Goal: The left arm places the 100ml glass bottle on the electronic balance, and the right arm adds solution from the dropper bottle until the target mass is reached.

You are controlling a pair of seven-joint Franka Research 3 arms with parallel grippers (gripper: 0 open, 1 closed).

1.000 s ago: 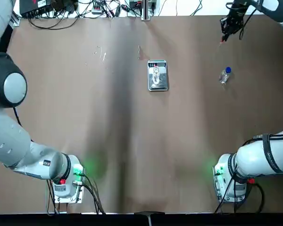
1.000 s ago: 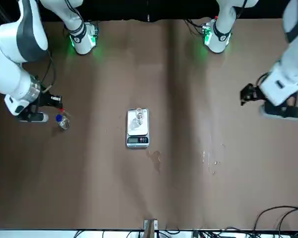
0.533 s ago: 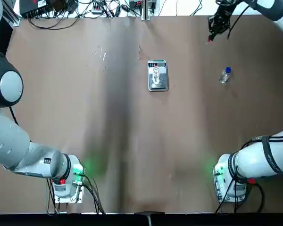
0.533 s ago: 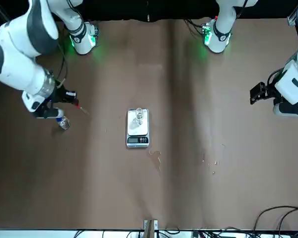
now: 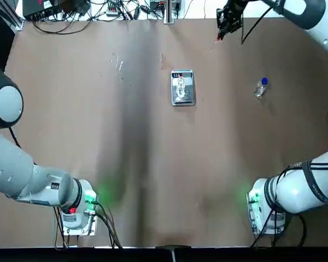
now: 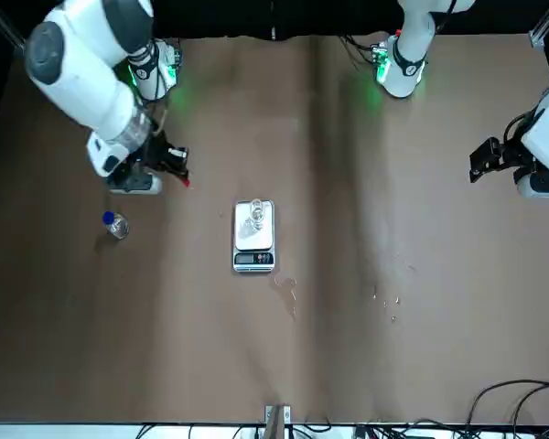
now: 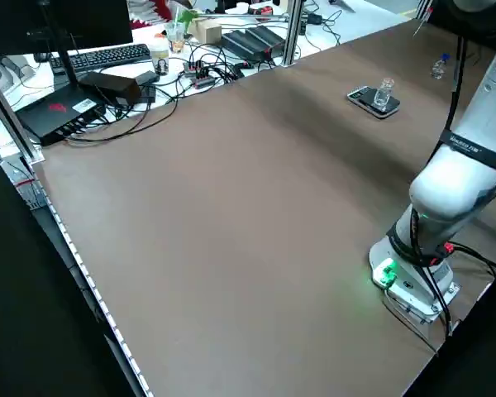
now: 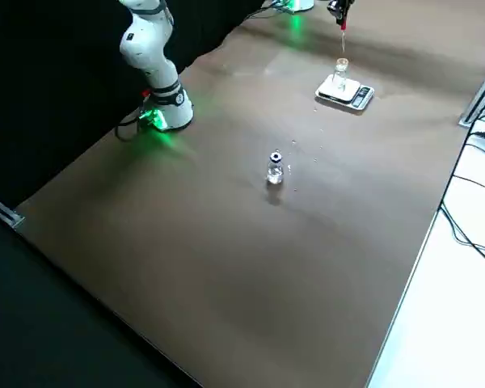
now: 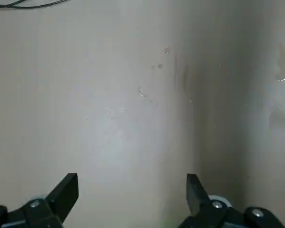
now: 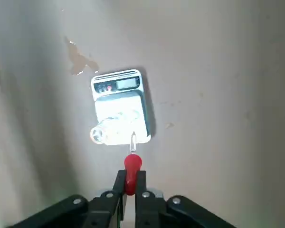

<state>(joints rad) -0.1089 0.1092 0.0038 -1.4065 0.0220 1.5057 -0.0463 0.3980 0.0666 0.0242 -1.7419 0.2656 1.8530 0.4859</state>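
My right gripper (image 10: 131, 176) was closed on the red bulb of a dropper (image 10: 133, 164), pinching it between both fingers. It hung raised above the table, toward the right-arm side of the electronic balance (image 5: 183, 99), with the dropper's thin glass tip pointing downward. That tip was a hard one to follow: clear glass, barely a pale streak from the top view, and I couldn't make out any liquid inside. From the right wrist view it lined up across the balance's edge, but I couldn't tell the height between them.

And there, standing upright on the balance's pan, was the 100ml glass bottle (image 8: 341, 74), its clear walls nearly lost against the shiny steel; its liquid level was beyond me. The balance's display faced away from my bases, its digits too small to read.

The dropper bottle (image 5: 260, 88) stood on the table, to the right of the balance, blue at the neck, well apart from it.

Over to the left of the balance, my left gripper (image 9: 132, 184) hovered with its fingers spread wide and nothing between them. The top view cut it off entirely. A wet patch (image 6: 286, 291) glistened just beside the balance's display end, its outline faint.
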